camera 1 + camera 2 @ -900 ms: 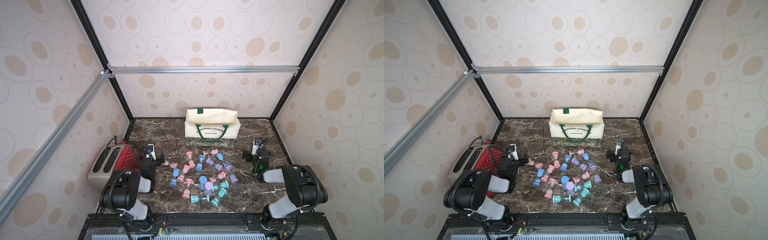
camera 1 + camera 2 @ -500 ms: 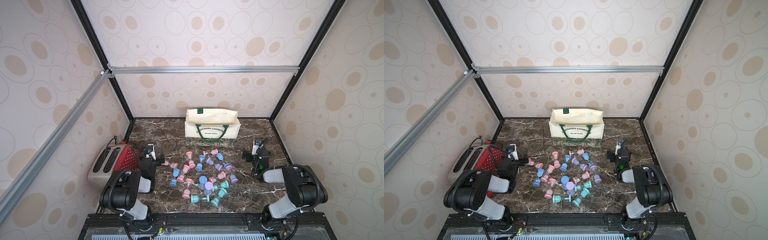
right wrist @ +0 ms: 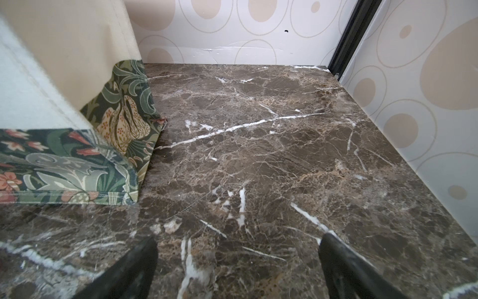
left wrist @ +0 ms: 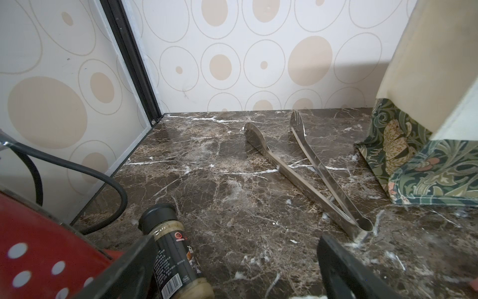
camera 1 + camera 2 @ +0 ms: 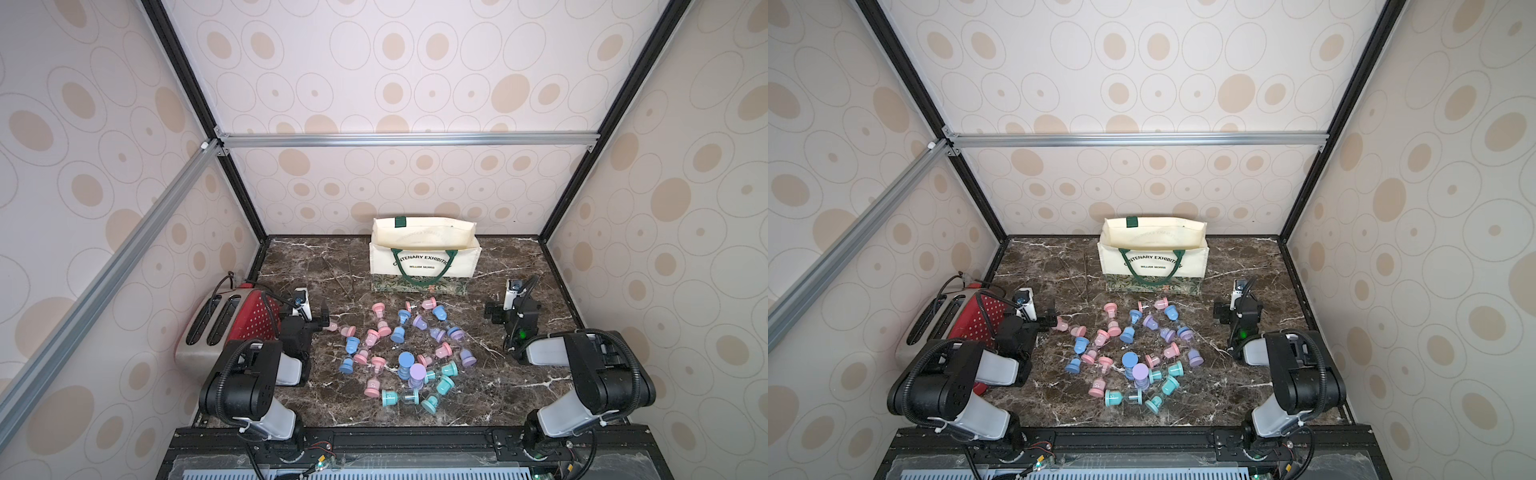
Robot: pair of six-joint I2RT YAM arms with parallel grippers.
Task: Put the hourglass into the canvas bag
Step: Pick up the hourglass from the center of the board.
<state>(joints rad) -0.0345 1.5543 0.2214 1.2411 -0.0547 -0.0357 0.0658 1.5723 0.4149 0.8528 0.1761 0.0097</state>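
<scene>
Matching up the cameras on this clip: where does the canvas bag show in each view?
Top view: canvas bag stands open at the far middle of the table, behind the hourglasses.
Top view: same place.
Left wrist: one lower corner at the frame's edge, near the tongs.
Right wrist: one lower corner at the frame's edge.
Shared landmark: the dark marble table.

Black joints [image 5: 602,382], pale grey links [image 5: 544,353], looped black cables [image 5: 598,331], black right end effector [image 5: 494,311].
</scene>
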